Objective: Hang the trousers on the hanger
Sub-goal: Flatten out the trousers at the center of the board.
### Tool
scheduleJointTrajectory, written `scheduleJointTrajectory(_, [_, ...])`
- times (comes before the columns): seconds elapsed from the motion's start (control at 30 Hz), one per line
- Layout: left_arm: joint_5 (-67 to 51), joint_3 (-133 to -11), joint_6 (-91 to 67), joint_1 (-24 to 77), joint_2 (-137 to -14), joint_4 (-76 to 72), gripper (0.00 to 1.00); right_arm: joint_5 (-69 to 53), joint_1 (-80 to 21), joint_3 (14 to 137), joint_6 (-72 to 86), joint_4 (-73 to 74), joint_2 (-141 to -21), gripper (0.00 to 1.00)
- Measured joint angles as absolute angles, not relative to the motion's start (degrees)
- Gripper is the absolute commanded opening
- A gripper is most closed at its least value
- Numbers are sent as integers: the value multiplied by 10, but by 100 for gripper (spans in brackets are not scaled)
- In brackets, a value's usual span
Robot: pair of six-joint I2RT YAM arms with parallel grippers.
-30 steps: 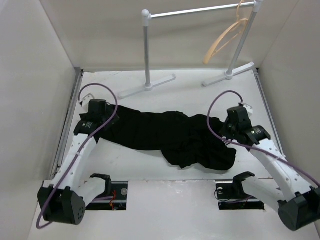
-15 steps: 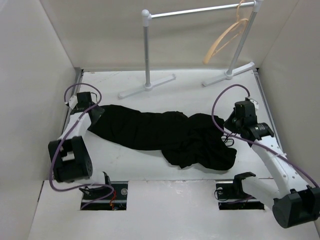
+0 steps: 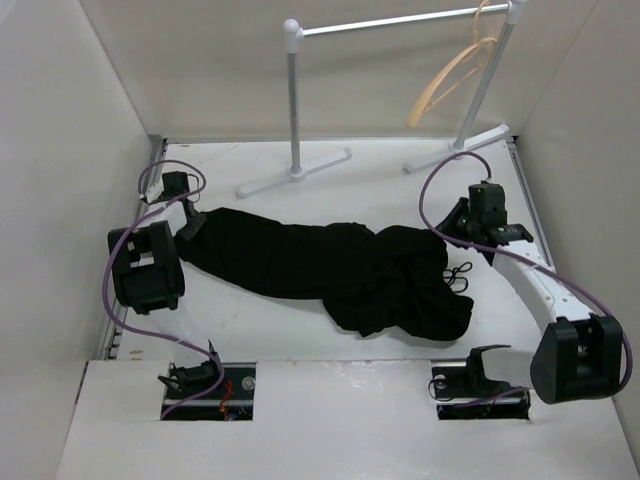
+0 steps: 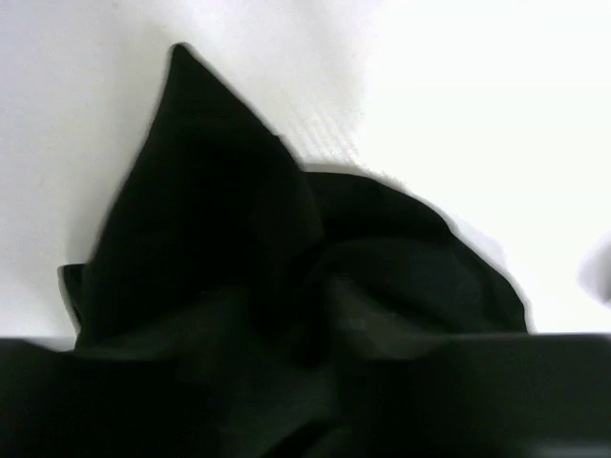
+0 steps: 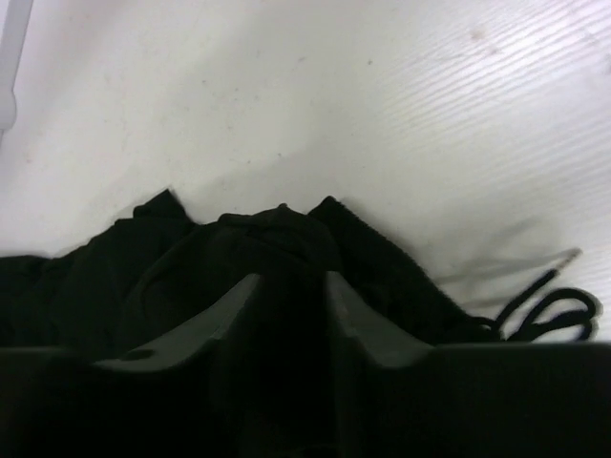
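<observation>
The black trousers (image 3: 320, 265) lie crumpled across the middle of the table. The tan wooden hanger (image 3: 452, 72) hangs from the rail at the back right. My left gripper (image 3: 192, 228) sits at the trousers' left end. In the left wrist view dark cloth (image 4: 239, 239) rises to a peak and hides the fingers. My right gripper (image 3: 452, 228) is at the trousers' right end. Its grey fingers (image 5: 205, 329) stand apart, with a fold of the black cloth (image 5: 277, 239) between and ahead of them.
A white-and-silver pole rack (image 3: 293, 100) stands at the back with its feet on the table. The trousers' black drawstring (image 3: 458, 275) trails loose beside my right gripper. Light walls close in on both sides.
The left arm has folded back over its base, its gripper staying at the trousers' left end. The right gripper has shifted back, and its fingers have parted.
</observation>
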State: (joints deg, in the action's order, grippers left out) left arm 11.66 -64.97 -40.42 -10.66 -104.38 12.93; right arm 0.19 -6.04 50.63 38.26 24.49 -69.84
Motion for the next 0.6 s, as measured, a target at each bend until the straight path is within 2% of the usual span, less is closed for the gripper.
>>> scheduleJointTrajectory(0.03, [113, -651, -407, -107, -1044, 126, 12, -8, -60, 506, 390, 240, -707, 12])
scheduleJointTrajectory(0.07, [114, -651, -409, -107, -1044, 126, 8, -14, -60, 506, 395, 239, -710, 7])
scheduleJointTrajectory(0.2, [111, -651, -416, -106, -1028, 135, 4, -4, -62, 514, 408, 263, -661, 2])
scheduleJointTrajectory(0.33, [112, -653, -427, -106, -933, 150, 3, 70, -109, 591, 403, 359, -557, 3])
scheduleJointTrajectory(0.43, [116, -675, -433, -107, -838, 158, 2, 151, -228, 695, 404, 441, -505, 3])
scheduleJointTrajectory(0.6, [131, -723, -438, -123, -741, 160, 2, 312, -456, 820, 457, 563, -526, 7])
